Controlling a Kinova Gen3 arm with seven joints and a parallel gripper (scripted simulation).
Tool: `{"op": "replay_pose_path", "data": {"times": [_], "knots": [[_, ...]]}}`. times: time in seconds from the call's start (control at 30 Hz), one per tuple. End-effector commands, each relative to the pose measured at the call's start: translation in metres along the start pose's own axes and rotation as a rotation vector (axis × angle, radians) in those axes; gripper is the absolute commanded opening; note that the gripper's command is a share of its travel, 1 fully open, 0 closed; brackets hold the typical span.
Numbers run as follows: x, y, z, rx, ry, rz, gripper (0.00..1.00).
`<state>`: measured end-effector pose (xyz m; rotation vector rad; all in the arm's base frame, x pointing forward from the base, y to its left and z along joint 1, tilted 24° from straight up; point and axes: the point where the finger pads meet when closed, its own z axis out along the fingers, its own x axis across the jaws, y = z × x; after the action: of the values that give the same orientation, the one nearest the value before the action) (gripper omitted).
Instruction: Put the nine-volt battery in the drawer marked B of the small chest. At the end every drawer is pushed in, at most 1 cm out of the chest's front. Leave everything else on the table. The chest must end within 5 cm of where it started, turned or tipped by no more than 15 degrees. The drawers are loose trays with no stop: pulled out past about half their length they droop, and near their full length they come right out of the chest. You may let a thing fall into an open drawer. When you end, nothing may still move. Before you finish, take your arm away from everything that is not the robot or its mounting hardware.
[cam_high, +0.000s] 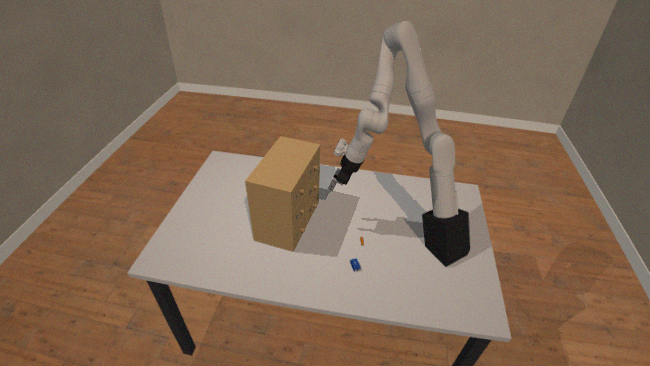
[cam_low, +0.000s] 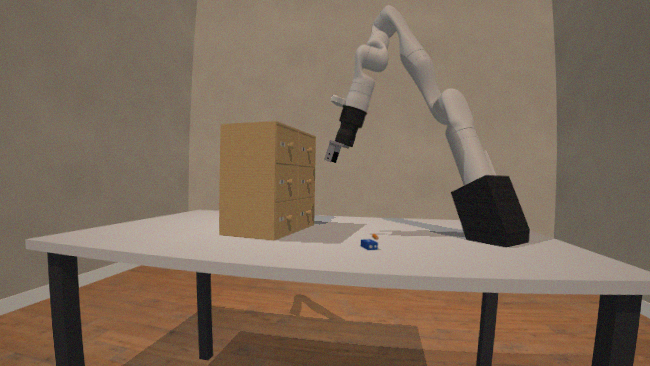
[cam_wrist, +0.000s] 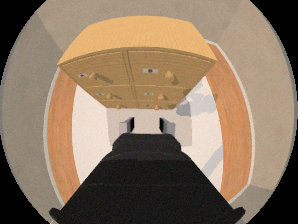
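Note:
A small wooden chest (cam_high: 283, 192) with several drawers in two columns stands on the table; all drawers look pushed in. It also shows in the exterior view (cam_low: 267, 180) and the wrist view (cam_wrist: 136, 66). Its labels are too small to read. My gripper (cam_high: 333, 184) is open and empty. It hovers in front of the chest's upper drawers, a short way off the front, and also shows in the exterior view (cam_low: 332, 153) and the wrist view (cam_wrist: 145, 124). A blue nine-volt battery (cam_high: 355, 264) lies on the table near the front edge, far from the gripper; it also shows in the exterior view (cam_low: 369, 244).
A small orange object (cam_high: 362, 241) lies on the table just behind the battery. It also shows in the exterior view (cam_low: 374, 235).

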<state>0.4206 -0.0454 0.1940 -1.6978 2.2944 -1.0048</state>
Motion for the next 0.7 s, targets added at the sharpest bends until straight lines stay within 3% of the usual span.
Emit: {"op": "replay_pose_path", "data": {"times": [0.0, 0.67], "knots": [[0.001, -0.005, -0.005, -0.003, -0.003, 0.011, 1.00], [0.001, 0.000, -0.021, -0.101, -0.003, 0.010, 1.00]]}}
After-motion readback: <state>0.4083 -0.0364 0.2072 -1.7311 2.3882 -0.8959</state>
